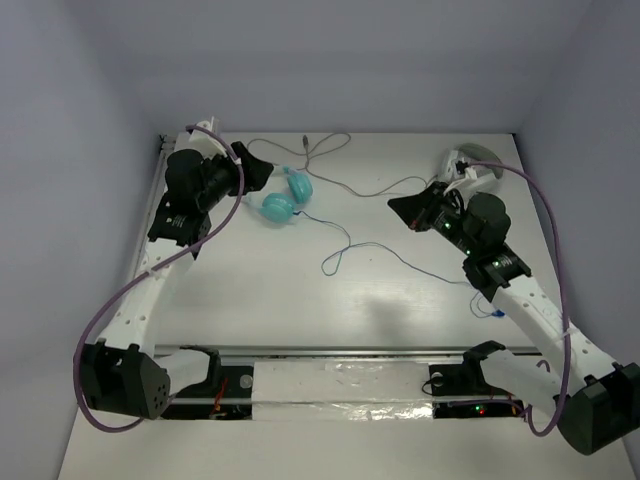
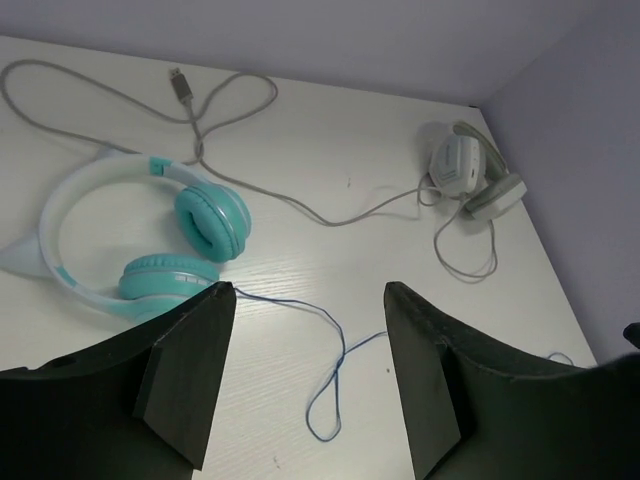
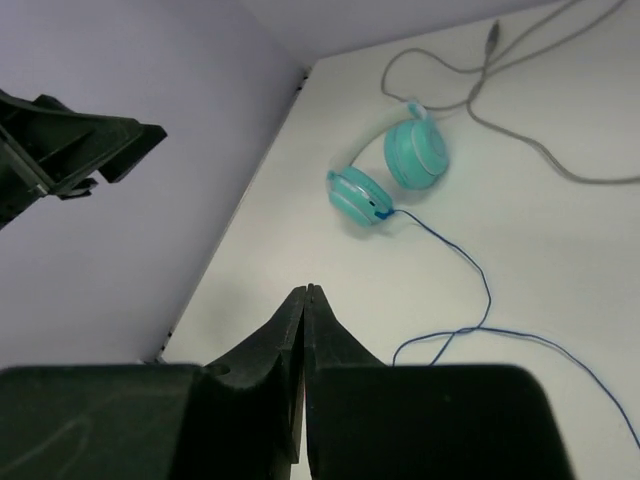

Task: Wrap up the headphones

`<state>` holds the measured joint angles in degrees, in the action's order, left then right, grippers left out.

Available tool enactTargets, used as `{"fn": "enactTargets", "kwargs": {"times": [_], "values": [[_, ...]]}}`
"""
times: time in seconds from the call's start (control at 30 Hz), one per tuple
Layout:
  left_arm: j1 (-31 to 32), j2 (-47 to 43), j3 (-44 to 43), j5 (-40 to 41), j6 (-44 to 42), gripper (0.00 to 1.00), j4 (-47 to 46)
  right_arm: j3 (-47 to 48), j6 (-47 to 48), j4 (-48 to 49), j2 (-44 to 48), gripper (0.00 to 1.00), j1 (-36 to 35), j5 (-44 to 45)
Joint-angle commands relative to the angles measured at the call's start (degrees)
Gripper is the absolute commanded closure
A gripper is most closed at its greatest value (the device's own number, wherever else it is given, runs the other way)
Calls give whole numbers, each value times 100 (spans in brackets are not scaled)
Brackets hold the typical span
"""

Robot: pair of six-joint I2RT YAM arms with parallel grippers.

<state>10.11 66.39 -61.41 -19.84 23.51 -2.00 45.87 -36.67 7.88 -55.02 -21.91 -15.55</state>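
Headphones (image 1: 279,208) lie at four o'clock from the nearer left gripper (image 1: 262,168), fingers spread wide; right gripper (image 1: 400,208) is pinched closed, empty.

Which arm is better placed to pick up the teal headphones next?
Left. The left gripper hangs just beside the headphones, jaws open. The right gripper is farther off, near the grey headset, jaws shut.
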Motion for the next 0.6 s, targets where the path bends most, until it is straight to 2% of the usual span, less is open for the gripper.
{"fn": "enactTargets", "kwargs": {"times": [0.0, 0.1, 0.2, 0.23, 0.27, 0.3, 0.47, 0.57], "values": [[-9, 241, -310, 242, -285, 42, 59, -130, 28, 328, 44, 98, -76, 44], [-9, 627, -705, 550, -478, 47, 358, -175, 54, 337, 80, 100, -191, 0], [-9, 1269, -1275, 857, -776, 76, 560, -166, 89, 250, 202, 100, -252, -27], [-9, 1480, -1486, 980, -908, 90, 682, -192, 98, 249, 255, 100, -252, -18], [-9, 1717, -1897, 1129, -1153, 100, 953, -218, 98, 240, 325, 100, -252, -27], [-9, 2154, -2067, 1270, -1286, 100, 1008, -245, 89, 240, 395, 100, -304, -18], [-61, 3045, -2604, 1351, -1866, 100, 808, -306, 116, 4, 765, 100, -305, 26], [-193, 3520, -2954, 903, -2315, 74, 744, -298, 133, -155, 862, 100, -305, 43]]}}
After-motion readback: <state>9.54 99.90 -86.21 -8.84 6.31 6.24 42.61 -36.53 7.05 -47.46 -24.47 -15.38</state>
